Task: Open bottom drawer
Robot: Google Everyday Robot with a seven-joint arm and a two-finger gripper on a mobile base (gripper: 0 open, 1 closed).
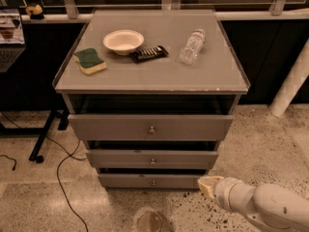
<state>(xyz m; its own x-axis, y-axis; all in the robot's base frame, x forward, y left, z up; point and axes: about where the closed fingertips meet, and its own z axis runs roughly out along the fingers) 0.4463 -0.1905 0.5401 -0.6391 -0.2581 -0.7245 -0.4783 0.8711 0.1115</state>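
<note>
The grey cabinet has three drawers. The bottom drawer (153, 181) is the lowest, a low wide grey front with a small round knob (154, 182) at its centre; it stands slightly out, less than the two above. My gripper (206, 185) shows as a pale tip at the end of the white arm, low at the right. It sits just beside the bottom drawer's right end, well right of the knob.
On the cabinet top (154, 76) lie a white bowl (123, 40), a green and yellow sponge (90, 61), a dark snack bar (149, 53) and a plastic bottle (192, 46). A black cable (60, 178) runs on the floor at left. A white post (289, 88) stands at right.
</note>
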